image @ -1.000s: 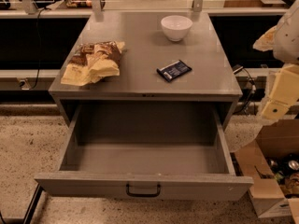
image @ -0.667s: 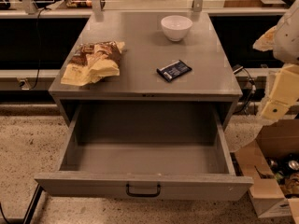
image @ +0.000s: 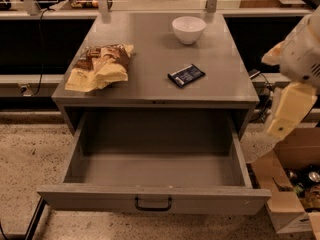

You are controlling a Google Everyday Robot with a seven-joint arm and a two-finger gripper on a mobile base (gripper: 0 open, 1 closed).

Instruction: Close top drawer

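Observation:
The top drawer is a wide grey metal drawer, pulled far out of the grey cabinet. It is empty inside. Its flat front faces me, with a small dark handle in the middle. My gripper, cream-coloured, hangs on the white arm to the right of the cabinet, higher than the cabinet top and apart from the drawer. It holds nothing that I can see.
On the cabinet top lie a chip bag at the left, a white bowl at the back and a small dark packet. An open cardboard box with cans stands on the floor at the right.

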